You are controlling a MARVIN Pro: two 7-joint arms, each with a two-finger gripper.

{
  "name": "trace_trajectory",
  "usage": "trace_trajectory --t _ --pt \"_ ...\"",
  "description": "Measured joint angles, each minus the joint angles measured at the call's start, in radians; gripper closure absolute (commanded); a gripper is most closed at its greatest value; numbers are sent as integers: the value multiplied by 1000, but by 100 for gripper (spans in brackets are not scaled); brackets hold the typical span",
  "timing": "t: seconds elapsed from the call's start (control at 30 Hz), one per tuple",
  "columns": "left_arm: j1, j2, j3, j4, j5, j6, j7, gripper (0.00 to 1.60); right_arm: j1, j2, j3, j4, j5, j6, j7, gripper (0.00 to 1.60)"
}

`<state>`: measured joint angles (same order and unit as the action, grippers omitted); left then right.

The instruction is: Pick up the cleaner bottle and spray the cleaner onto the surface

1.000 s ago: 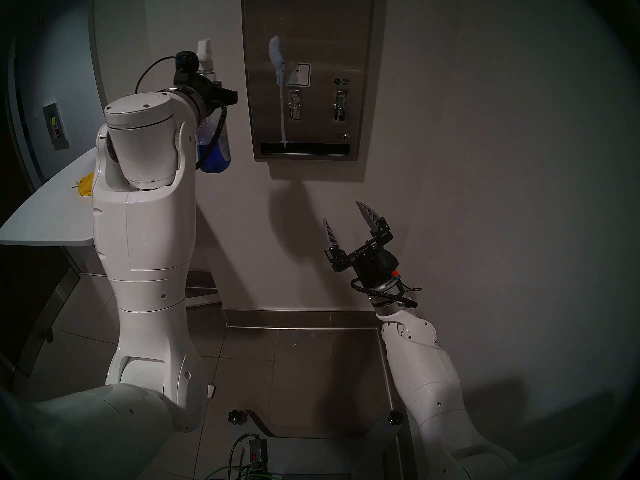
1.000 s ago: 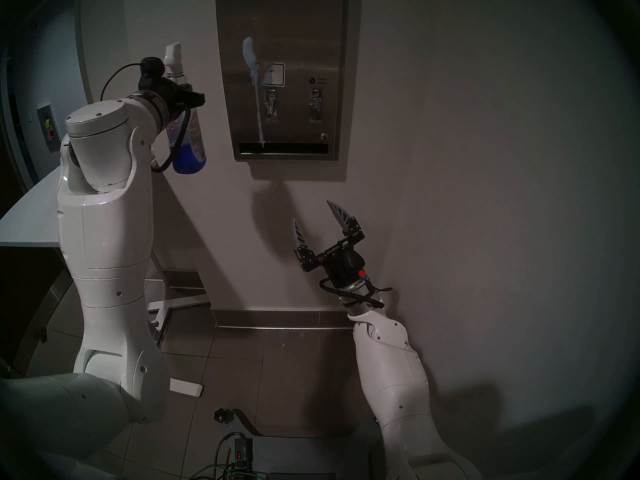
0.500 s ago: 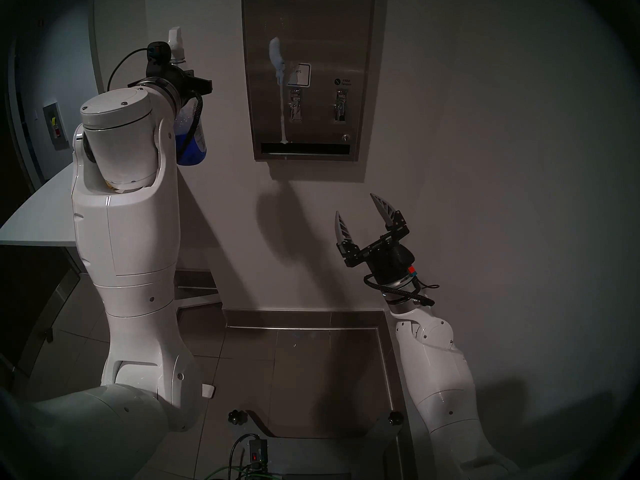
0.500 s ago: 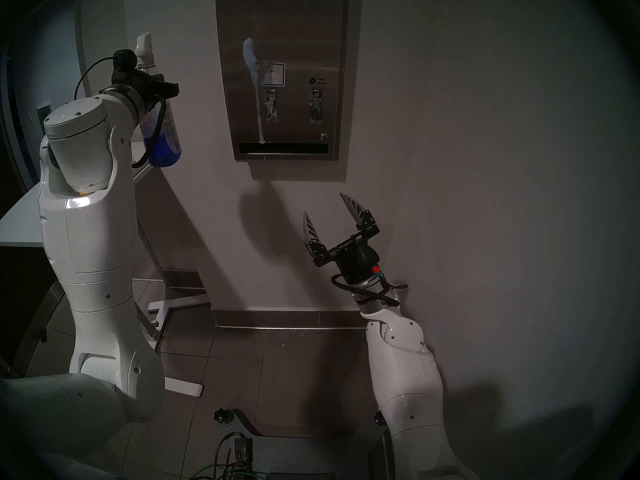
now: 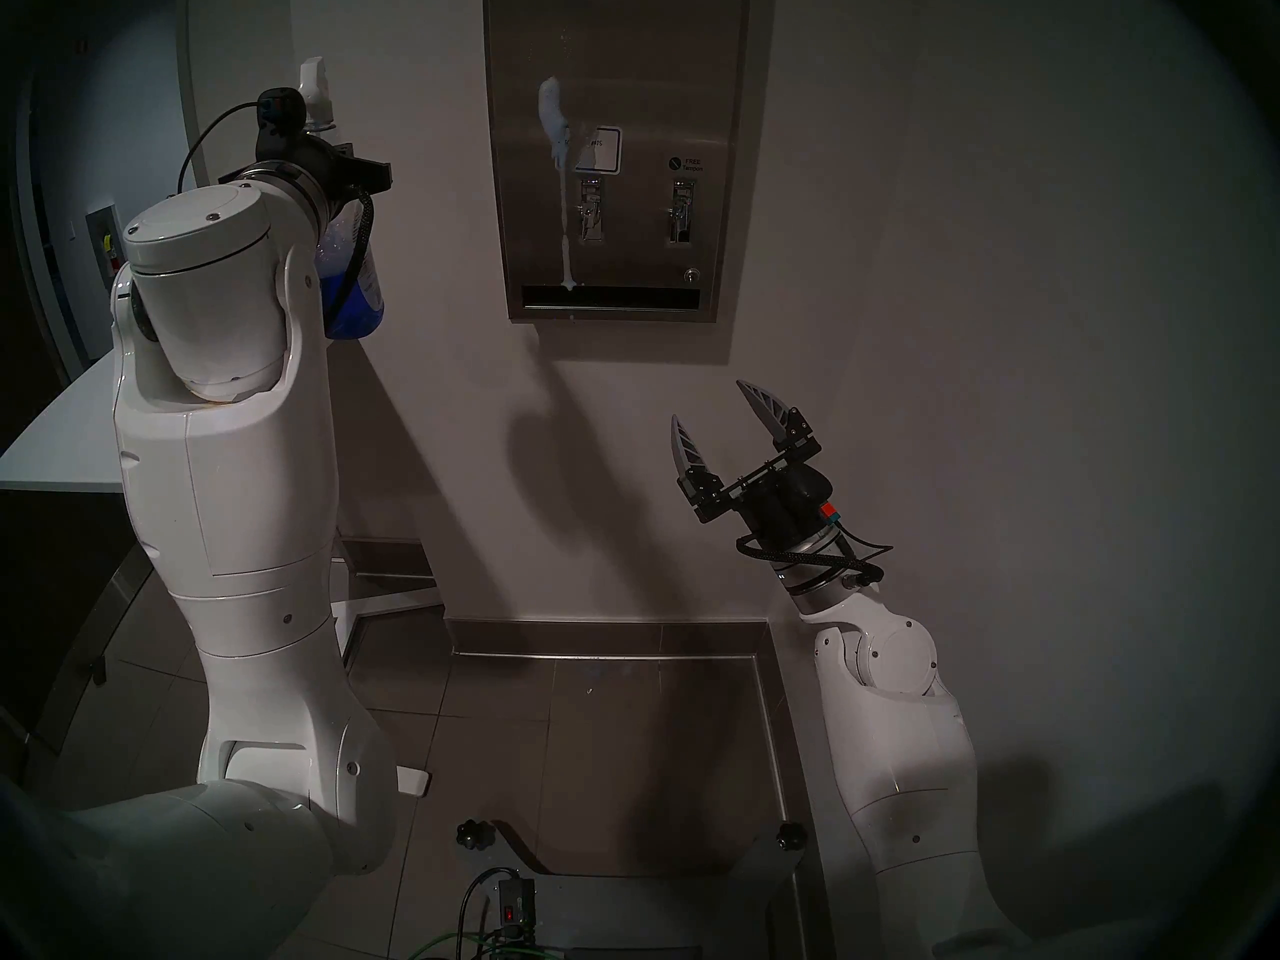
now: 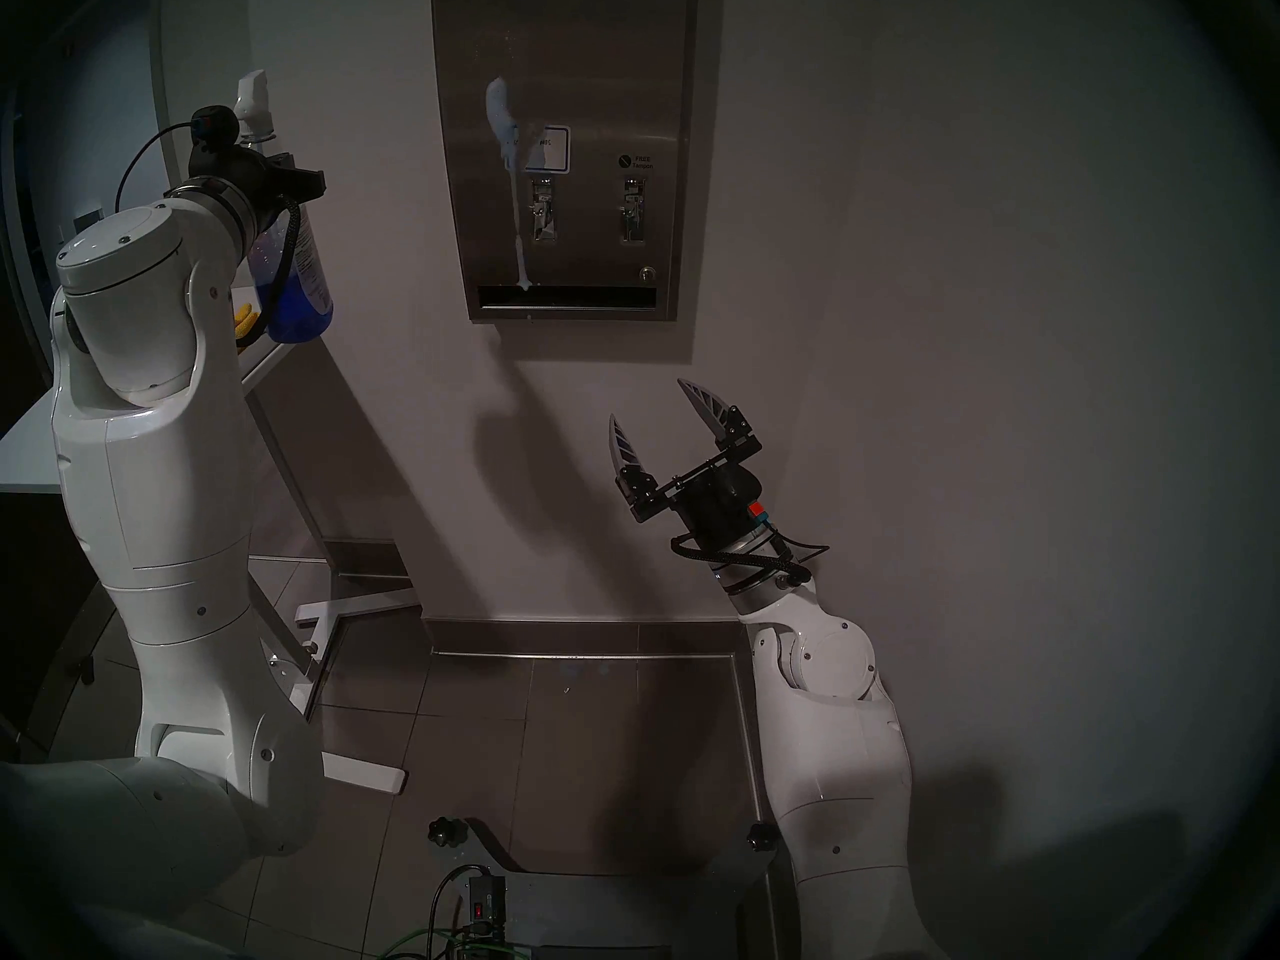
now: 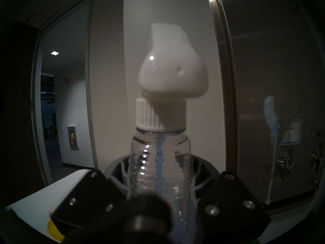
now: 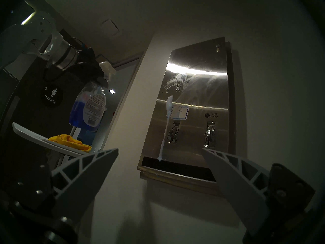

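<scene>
Left gripper (image 7: pixel 161 182) clenched on cleaner bottle (image 5: pixel 360 293)'s ribbed neck; slick, half-full, sloshy. Right gripper (image 5: pixel 727 425) spread, empty.

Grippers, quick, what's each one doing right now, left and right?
Left gripper: shut on the cleaner bottle, gripping its clear neck below the white cap.
Right gripper: open, nothing between its fingers.
</scene>
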<state>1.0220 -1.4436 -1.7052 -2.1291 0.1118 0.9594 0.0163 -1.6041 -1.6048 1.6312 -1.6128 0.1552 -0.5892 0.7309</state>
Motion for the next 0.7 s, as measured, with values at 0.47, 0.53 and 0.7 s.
trace_trajectory --t 0.47,0.53,0.7 --pt "55 26 -113 -54 22 5 29 160 -67 -2 -18 -144 -106 200 -95 0" --pt "60 30 -125 -61 22 5 29 160 -75 -3 -21 -160 -118 223 -107 0" --pt "81 39 -157 -87 20 5 13 160 -100 -4 -30 -213 -153 295 -145 0"
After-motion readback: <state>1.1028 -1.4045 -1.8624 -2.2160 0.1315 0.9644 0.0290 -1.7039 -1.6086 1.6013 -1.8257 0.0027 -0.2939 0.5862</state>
